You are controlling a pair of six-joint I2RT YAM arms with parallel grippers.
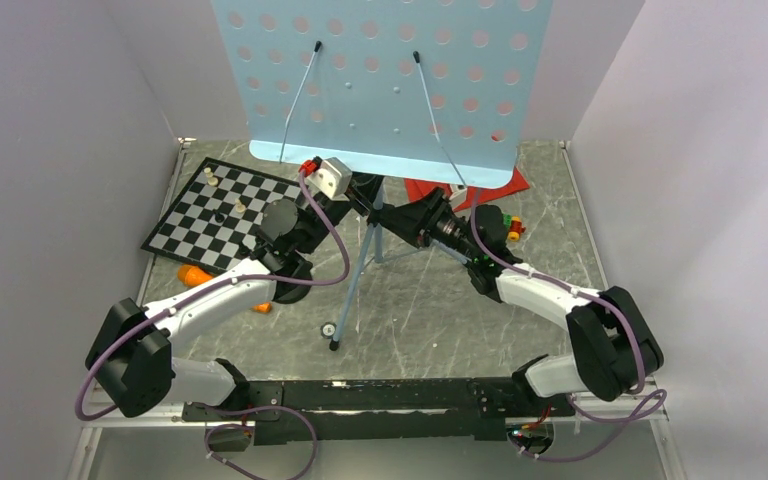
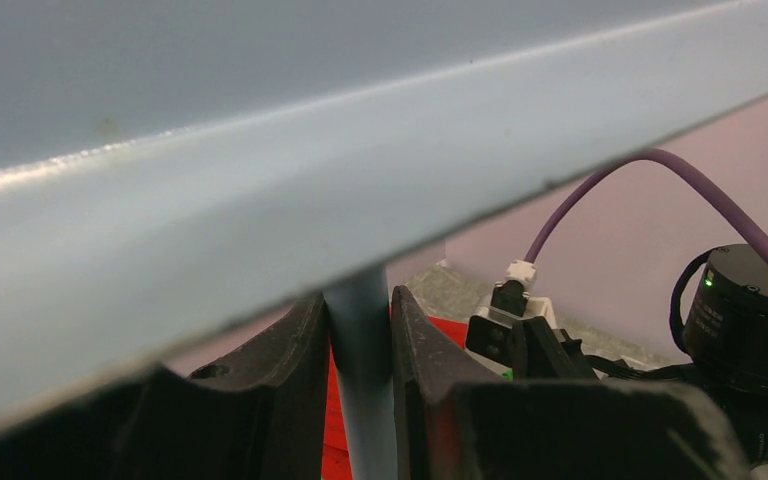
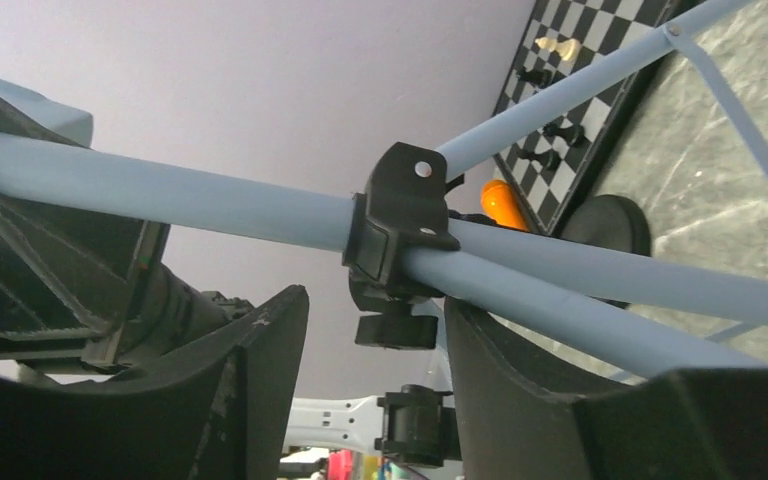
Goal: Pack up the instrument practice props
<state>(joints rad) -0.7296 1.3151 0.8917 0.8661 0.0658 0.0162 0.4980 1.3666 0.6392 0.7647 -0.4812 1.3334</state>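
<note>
The light-blue music stand fills the top view, its perforated desk (image 1: 380, 75) at the top and a tripod leg (image 1: 352, 290) running down to the table. My left gripper (image 1: 360, 192) (image 2: 358, 312) is shut on the stand's pole (image 2: 365, 400) just under the desk. My right gripper (image 1: 392, 220) (image 3: 375, 310) is open at the black tripod collar (image 3: 400, 220), with the collar's knob (image 3: 395, 330) between its fingers. Red music sheets (image 1: 490, 185) lie behind the stand. The orange microphone (image 1: 195, 275) (image 3: 500, 205) lies left of it, partly under my left arm.
A black-and-white chessboard (image 1: 222, 212) with pieces lies at the back left. A small multicoloured brick car (image 1: 511, 226) sits at the right beside my right arm. A small round black thing (image 1: 328, 328) lies by the tripod foot. White walls enclose the table on three sides.
</note>
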